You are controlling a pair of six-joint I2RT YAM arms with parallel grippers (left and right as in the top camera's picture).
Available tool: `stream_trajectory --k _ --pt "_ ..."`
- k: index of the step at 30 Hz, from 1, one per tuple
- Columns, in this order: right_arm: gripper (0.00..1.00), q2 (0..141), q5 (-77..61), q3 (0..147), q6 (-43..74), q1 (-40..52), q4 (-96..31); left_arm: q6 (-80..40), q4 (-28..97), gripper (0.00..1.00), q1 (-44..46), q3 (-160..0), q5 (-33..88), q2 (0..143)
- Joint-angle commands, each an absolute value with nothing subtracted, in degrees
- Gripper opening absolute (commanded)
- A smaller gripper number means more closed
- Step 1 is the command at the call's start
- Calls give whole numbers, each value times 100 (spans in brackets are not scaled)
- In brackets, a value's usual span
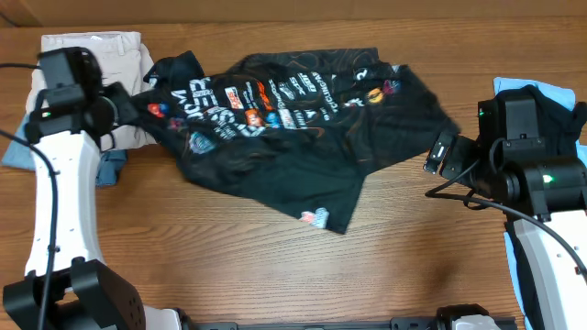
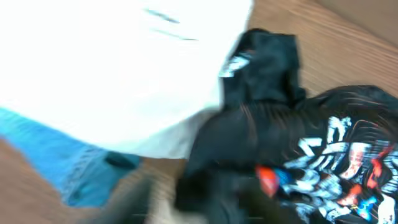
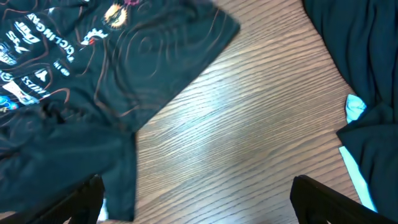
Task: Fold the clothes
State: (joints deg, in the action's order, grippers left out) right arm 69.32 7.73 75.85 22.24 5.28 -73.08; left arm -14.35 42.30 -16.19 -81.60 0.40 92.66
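The black sports shirt (image 1: 284, 128) lies rumpled, logos up, across the middle of the table (image 1: 229, 266), from 10 o'clock to 3 o'clock. The left gripper (image 1: 119, 105) is at 10 o'clock by the shirt's sleeve, near the beige trousers (image 1: 92, 50) and blue jeans (image 1: 112, 167). Its view is blurred, so I cannot tell how its jaws stand. At 3 o'clock the right gripper (image 3: 199, 199) hovers over bare wood beside the shirt's edge, jaws spread wide.

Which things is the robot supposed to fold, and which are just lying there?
For the job:
black sports shirt

Just lying about:
beige trousers
blue jeans
dark garment on the right
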Motion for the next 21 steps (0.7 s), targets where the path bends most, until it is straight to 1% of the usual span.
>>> stream_trajectory --k 1,3,5,8,10,13,17,19,21 --pt "100 6932 812 7695 2231 506 -7301 -1466 4578 100 -1752 -8202 -161 9271" --pt "100 6932 812 7695 2231 506 -7299 -1673 4980 100 -1728 -8202 84 9271" --pt "100 6932 812 7695 2231 506 -7293 -1831 5500 100 -1627 -8200 611 9273" --pt "100 6932 812 7695 2231 506 -7295 -2180 6134 100 -1358 -8141 1378 9273" --pt "100 6932 814 7695 2231 506 -7297 -2298 6326 100 -1083 -8003 1667 9273" --pt "100 6932 812 7695 2231 506 -7299 -2716 6285 100 -545 -7592 1702 9273" --pt "100 6932 808 7695 2231 506 -7301 -3839 5907 99 110 -6825 1706 9277" --pt "100 6932 768 7695 2233 506 -7299 -4344 5575 96 436 -6401 1710 9279" --pt "100 6932 768 7695 2233 506 -7301 -4713 5196 90 727 -6038 1761 9279"
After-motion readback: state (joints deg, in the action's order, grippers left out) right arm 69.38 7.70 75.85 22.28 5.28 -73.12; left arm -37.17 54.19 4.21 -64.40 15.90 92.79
